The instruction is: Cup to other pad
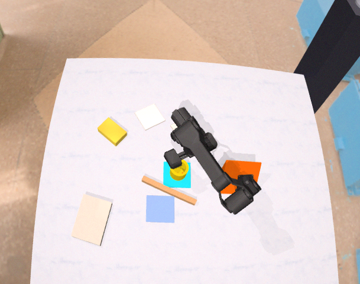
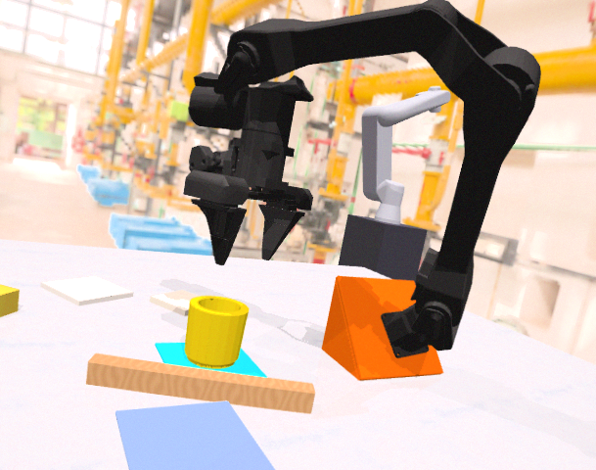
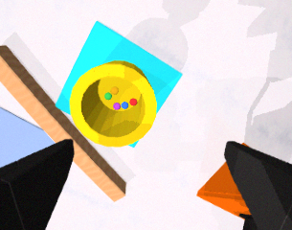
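Marbles (image 3: 121, 98) sit safe inside the round yellow cup (image 2: 215, 323), which stands on the bright blue square pad (image 1: 185, 181) near the middle of the bench. High above it, the black gripper (image 2: 247, 237) is wide open and holds nothing. A low swing could tip the cup.

1. From above, the arm (image 1: 204, 152) covers part of the cup (image 1: 180, 173) rim and the orange wedge's (image 1: 244, 171) near corner.
2. The wooden bar (image 2: 199, 383) hides the cyan pad's (image 2: 168, 352) front edge.
3. The wrist view shows both fingertips.
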`<action>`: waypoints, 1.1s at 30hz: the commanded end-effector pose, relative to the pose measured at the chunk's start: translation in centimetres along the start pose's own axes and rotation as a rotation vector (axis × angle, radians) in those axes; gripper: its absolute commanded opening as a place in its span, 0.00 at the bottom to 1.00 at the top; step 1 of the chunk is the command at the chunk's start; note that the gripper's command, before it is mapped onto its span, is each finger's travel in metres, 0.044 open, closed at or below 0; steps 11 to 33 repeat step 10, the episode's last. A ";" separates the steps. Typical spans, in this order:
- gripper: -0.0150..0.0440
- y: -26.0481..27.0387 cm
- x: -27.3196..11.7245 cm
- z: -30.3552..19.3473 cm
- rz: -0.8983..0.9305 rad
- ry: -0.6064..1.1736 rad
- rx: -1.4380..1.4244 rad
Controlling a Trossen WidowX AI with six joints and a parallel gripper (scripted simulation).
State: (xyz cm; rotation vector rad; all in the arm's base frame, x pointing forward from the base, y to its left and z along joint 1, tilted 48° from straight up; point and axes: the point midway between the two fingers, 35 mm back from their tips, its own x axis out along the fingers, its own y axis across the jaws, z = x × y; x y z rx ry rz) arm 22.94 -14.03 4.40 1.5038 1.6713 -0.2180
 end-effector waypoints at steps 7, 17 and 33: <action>1.00 0.0 -2.8 -0.1 -0.002 -0.007 -0.011; 1.00 0.0 -2.4 -0.2 0.001 -0.005 -0.003; 1.00 0.0 -2.4 -0.2 0.001 -0.005 -0.003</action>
